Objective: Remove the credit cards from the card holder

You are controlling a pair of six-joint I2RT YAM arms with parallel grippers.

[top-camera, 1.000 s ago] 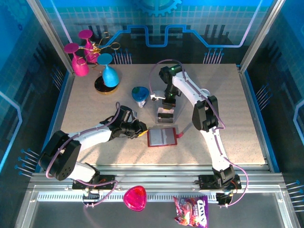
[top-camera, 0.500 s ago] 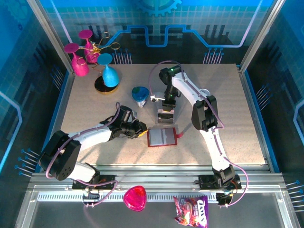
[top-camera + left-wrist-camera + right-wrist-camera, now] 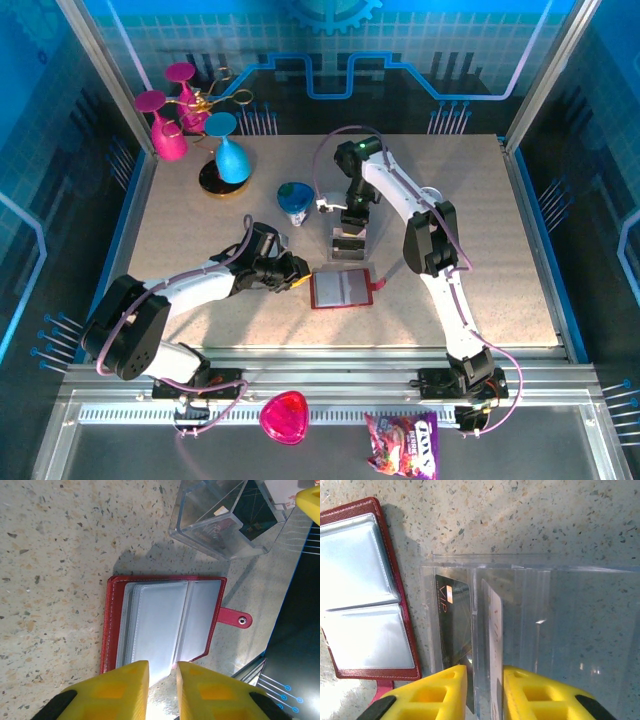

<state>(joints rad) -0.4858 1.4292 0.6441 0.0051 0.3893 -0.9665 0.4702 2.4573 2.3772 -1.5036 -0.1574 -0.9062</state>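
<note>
The dark red card holder lies open and flat on the table, its pale grey pockets facing up and its snap tab pointing right. My left gripper sits at its edge, fingers slightly apart, gripping nothing. Behind it stands a clear plastic box. A black credit card stands in one slot. A pale credit card stands edge-on in the slot beside it. My right gripper hangs over the box, open, its fingers either side of the pale card and a clear divider.
A stand with pink and blue glasses is at the back left, and a small blue-green cup sits near the box. A pink heart dish and a candy bag lie beyond the front rail. Bare tabletop stretches to the right.
The right wrist has shifted very slightly over the clear box. The left arm and the card holder have stayed put.
</note>
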